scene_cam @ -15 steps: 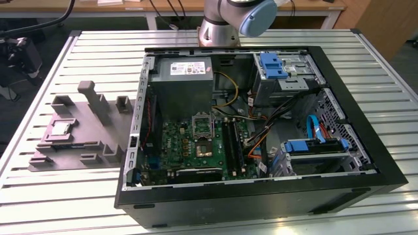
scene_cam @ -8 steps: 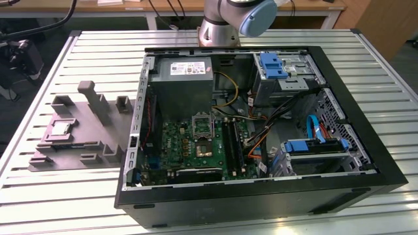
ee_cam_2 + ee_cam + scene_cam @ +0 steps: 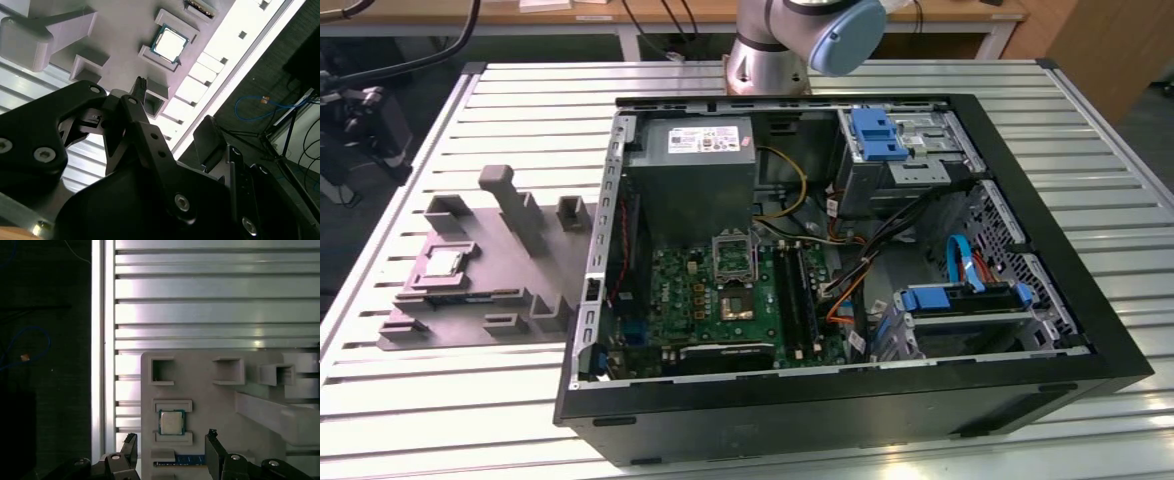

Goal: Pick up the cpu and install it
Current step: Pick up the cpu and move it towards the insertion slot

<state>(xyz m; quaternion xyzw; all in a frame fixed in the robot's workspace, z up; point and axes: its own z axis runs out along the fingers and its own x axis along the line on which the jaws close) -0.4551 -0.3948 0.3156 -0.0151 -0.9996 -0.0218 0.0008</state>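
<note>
**Silver-topped cpu lies in its grey holder, gripper apart and holding nothing**

Aluminium slats form the surface (image 3: 440,400). On it an open black computer case (image 3: 854,420) lies on its side. A pale grey moulded holder (image 3: 520,260) rests beside the case, toward the exterior view's left.

The cpu (image 3: 444,262) lies flat in a shallow recess of that holder with its metal top facing up. Two raised lips of the holder frame it on opposite sides. It is outside the case and well apart from the metal-framed socket (image 3: 731,255). That socket sits on the green motherboard (image 3: 720,300), just beside the large grey box (image 3: 700,170).

In the first wrist view the gripper (image 3: 172,435) has its two dark fingers (image 3: 212,440) spread wide with nothing between them. The cpu (image 3: 171,422) shows in the gap between the fingers, and neither finger touches it. Just beside the cpu's recess, a narrow blue board (image 3: 182,460) lies in the same holder.

The second wrist view looks past the black linkage of the gripper at the same chip (image 3: 170,43), seated square in its recess. Beyond the edge of the surface a loop of blue cable (image 3: 250,102) lies on the dark floor.

In the exterior view the arm's base (image 3: 774,50) stands at the far edge of the surface, behind the case.
</note>
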